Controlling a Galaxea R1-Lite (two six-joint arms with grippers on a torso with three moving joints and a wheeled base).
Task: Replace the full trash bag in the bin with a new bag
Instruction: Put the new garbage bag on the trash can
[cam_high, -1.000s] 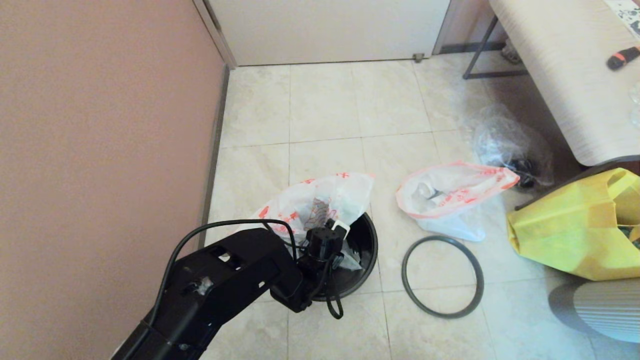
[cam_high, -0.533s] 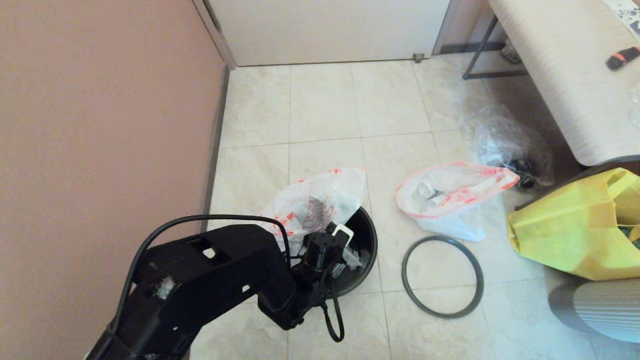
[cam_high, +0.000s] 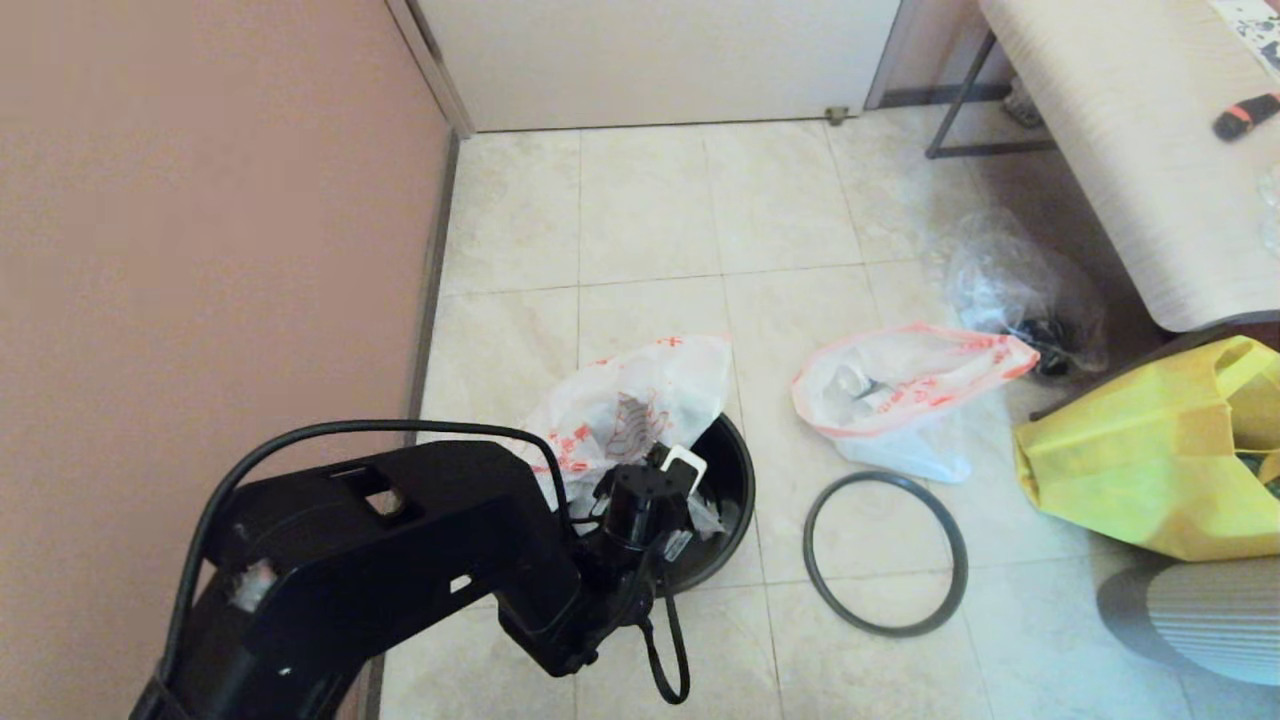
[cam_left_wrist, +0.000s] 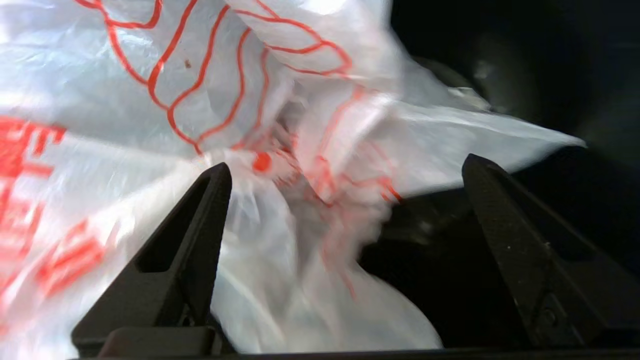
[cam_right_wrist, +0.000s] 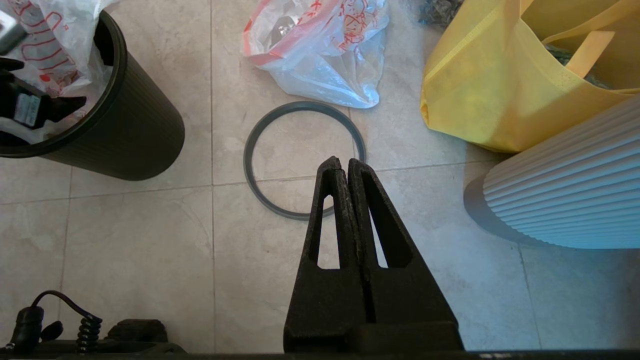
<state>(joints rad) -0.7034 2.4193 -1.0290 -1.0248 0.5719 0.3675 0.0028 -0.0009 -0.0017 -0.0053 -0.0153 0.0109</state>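
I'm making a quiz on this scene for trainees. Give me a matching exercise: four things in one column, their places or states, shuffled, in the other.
1. new bag
2. full trash bag
3. rim ring
4. right gripper

a. shut, above the floor
b. lying flat on the tiles, off the bin
c. on the floor, bottles inside
d. hanging into the bin

Pairs: 1-d, 2-c, 3-b, 4-a

You have four bags: one new bag (cam_high: 630, 410), one full trash bag (cam_high: 900, 385), one clear bag (cam_high: 1010, 285), one yellow bag (cam_high: 1150, 460); one bin (cam_high: 725, 500), one rim ring (cam_high: 885, 553).
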